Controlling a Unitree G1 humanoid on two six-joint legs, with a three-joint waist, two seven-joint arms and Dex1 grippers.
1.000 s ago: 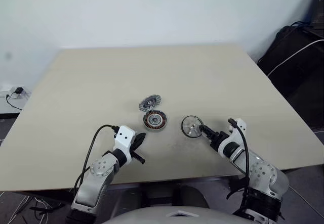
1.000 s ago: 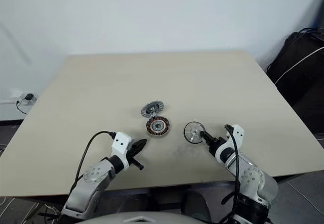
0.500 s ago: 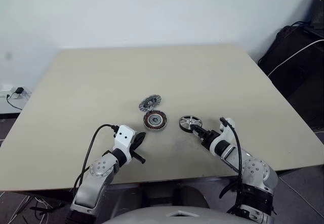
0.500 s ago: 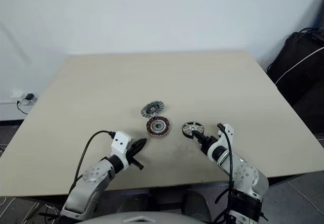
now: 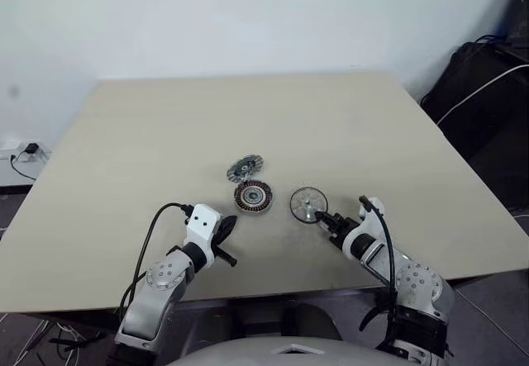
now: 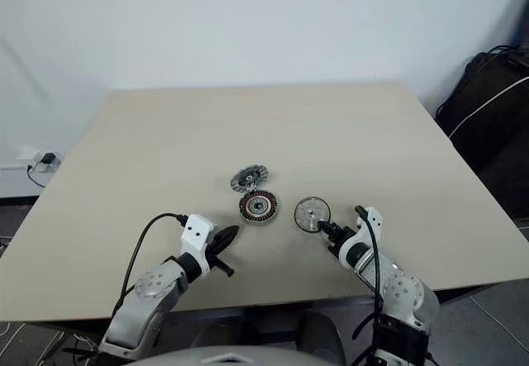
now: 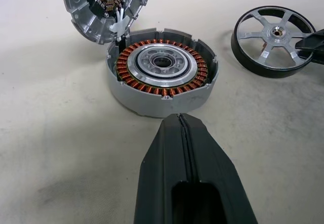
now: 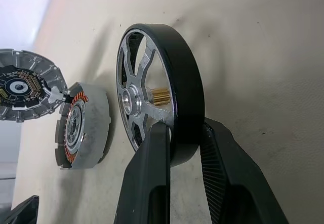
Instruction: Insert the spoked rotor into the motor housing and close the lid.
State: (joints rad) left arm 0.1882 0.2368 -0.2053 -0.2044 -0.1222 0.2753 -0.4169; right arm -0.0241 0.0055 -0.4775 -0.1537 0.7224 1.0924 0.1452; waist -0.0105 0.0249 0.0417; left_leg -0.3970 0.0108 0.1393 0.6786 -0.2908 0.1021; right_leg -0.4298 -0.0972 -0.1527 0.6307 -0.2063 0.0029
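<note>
Presently: right tool (image 8: 174,148) clamping spoked rotor (image 5: 307,204) by rim, just right-edge-ward of motor housing (image 5: 252,197); left tool (image 7: 183,133) closed, empty.

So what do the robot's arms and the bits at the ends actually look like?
Both arms are silver-grey metal with round joint housings and white wrist blocks, and a black cable loops along each. The left end effector and right end effector each have two slim black tapered fingers, ribbed on the inner faces.
</note>
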